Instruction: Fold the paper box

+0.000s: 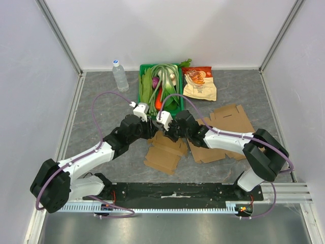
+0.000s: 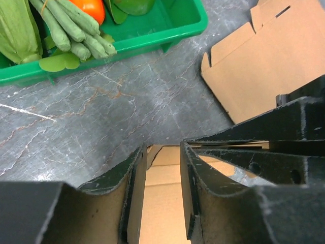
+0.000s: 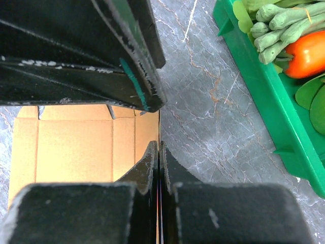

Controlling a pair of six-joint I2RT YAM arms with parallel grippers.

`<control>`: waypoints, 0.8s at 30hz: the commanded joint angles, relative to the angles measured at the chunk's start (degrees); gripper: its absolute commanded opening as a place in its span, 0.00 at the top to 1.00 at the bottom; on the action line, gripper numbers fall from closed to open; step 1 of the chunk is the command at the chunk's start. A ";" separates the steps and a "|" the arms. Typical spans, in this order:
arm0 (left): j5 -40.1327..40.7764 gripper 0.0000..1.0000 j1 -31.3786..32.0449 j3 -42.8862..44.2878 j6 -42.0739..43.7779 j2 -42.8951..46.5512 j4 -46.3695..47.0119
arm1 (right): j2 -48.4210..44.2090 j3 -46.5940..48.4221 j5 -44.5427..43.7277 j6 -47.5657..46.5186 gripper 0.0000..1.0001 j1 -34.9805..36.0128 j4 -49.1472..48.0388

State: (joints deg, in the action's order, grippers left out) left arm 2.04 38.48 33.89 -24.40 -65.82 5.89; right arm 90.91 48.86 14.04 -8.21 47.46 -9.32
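A partly folded brown cardboard box [image 1: 163,152] lies on the grey table between the two arms. My left gripper [image 1: 151,129] is over its far end. In the left wrist view its jaws [image 2: 162,150] stand apart, with the box's panel [image 2: 162,203] showing between them and a thin flap edge lying along the left finger [image 2: 133,173]. My right gripper [image 1: 170,133] faces it. In the right wrist view its fingers [image 3: 159,145] are pressed together on the thin edge of the box's flap [image 3: 76,147].
A flat, unfolded cardboard sheet [image 1: 231,122] lies at the right, under the right arm. A green basket [image 1: 141,89] of vegetables stands just beyond the grippers. A water bottle [image 1: 120,75] stands left of the basket and a snack bag [image 1: 199,84] lies right of it.
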 commanded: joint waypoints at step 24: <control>11.93 0.94 5.29 0.31 12.80 -3.70 4.55 | 3.12 12.88 -12.88 12.88 0.60 0.00 17.14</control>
State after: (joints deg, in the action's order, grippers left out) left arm 7.53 42.59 34.17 -16.23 -69.45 3.84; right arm 92.14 51.00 11.33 -6.42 47.48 -6.63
